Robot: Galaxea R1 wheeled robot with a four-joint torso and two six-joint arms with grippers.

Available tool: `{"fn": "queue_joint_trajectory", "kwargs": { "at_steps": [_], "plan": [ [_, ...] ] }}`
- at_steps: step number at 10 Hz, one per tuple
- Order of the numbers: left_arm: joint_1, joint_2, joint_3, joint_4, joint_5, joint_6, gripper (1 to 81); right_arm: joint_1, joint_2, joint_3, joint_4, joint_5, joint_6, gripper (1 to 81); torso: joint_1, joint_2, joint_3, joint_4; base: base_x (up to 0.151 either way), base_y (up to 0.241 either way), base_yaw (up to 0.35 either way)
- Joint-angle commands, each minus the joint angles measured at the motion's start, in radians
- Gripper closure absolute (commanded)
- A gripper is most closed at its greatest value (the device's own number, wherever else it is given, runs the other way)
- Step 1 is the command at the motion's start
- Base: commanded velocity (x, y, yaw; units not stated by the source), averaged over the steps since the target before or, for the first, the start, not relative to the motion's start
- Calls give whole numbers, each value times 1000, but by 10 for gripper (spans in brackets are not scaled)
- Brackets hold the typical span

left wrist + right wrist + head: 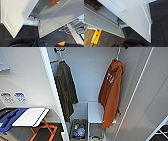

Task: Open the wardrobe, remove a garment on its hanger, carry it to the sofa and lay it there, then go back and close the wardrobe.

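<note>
**Wardrobe open, hoodie hanging inside**

White wardrobe (pixel 87 77) panels frame the head view; the orange garment (pixel 110 92) with white lettering hangs at right, an olive jacket (pixel 65 89) at left.

Left wrist view: smooth door (pixel 16 16) above dark carpet (pixel 25 36).

Right wrist view: another door panel. Whether either arm's fingers are spread, I cannot tell.

Hanger (pixel 117 54) hook cut off at top edge; garment (pixel 110 92) lettering blurred; bin (pixel 78 130) contents indistinct.
</note>
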Motion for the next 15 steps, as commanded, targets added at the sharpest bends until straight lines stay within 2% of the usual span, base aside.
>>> {"fn": "queue_joint_trajectory", "kwargs": {
  "at_steps": [1,4,6,8,10,12,14,15],
  "plan": [
    [36,194,-259,-76,11,-25,10,-138,197,-229,121,1,33,10,0,0,0,0,0,0,0],
    [39,370,-508,-119,75,-26,10,-233,357,-424,123,-12,43,10,-1,0,0,0,0,0,0],
    [34,455,-606,-152,84,-29,10,-269,448,-504,118,-40,59,10,-1,-1,0,0,0,0,0],
    [-1,521,-680,-149,83,-29,10,-293,567,-601,100,-118,47,10,-1,-1,1,0,0,0,0],
    [-77,562,-689,-159,74,-35,10,-326,673,-697,98,-120,44,10,-1,-1,1,0,0,0,0],
    [-156,590,-698,-301,54,-71,10,-336,724,-732,98,-121,44,10,-2,-1,1,0,0,0,0],
    [-200,666,-764,-447,-52,-75,10,-355,735,-714,95,-120,44,10,-2,-1,2,0,0,0,0],
    [-232,697,-804,-494,-51,-75,10,-367,745,-723,97,-120,46,10,-2,-1,2,0,0,0,0]
  ]
}}
